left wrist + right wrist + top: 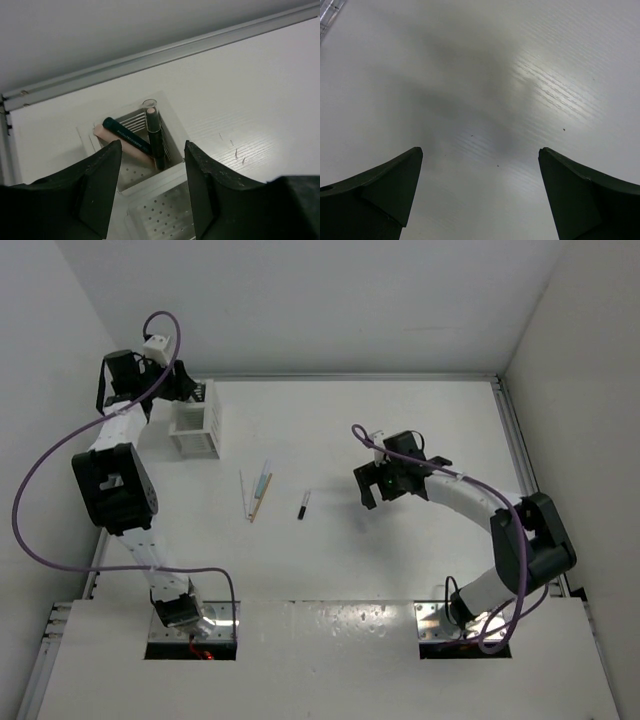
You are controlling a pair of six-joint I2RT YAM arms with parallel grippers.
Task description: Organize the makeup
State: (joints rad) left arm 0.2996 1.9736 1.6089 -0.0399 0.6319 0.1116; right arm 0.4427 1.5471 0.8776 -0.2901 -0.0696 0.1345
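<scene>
Loose makeup lies mid-table: two slim white sticks [243, 490] [264, 476], a tan wooden stick [257, 505] and a black stick [303, 505]. The white slatted holder [200, 425] stands at the back left. My left gripper [188, 392] hangs over it, open, with nothing between the fingers. In the left wrist view that gripper [152, 146] looks down into the holder [150, 184], where one compartment holds a dark green stick [126, 135], a pink stick [125, 146] and a black stick with a tan tip [154, 135]. My right gripper [375, 490] [480, 150] stands open over bare table, right of the black stick.
A metal rail [150, 52] runs along the table's back edge just behind the holder. Walls close in at the left, back and right. The holder's nearer compartment [165, 215] has a perforated floor and nothing in it.
</scene>
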